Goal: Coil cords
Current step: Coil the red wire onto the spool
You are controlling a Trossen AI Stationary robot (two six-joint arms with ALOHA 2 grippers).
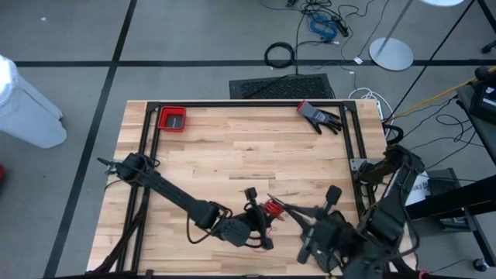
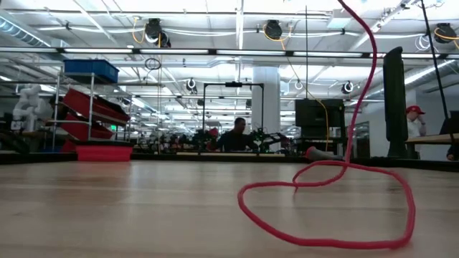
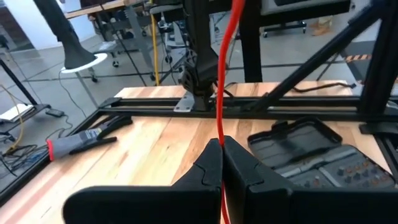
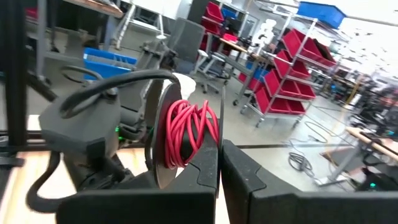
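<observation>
A: Where was the cord [image 2: 337, 208]?
B: Mostly wound on the spool [image 1: 273, 207], up in the air over the table [image 1: 232, 147], between the two grippers. A loose loop lay flat on the wood, with a strand rising off it.
A: Left gripper [image 3: 222, 163]?
B: Fingers pressed together on the cord, with the strand running straight up from between them.
A: Right gripper [image 4: 219, 163]?
B: Fingers together. The spool with its red windings sat right at the tips; couldn't tell if the rim was actually pinched. Looked like it.
A: Risks?
B: My read: the thin cord could slip through the left pinch if tension rose. The slack loop on the table could snag or knot when pulled in. Windings looked loose and uneven, so they could spill off the spool if the right arm tilted it.
A: Anything nearby?
B: A glove [image 1: 319, 117] and a red bin [image 1: 172, 119] at the far edge, well apart.
</observation>
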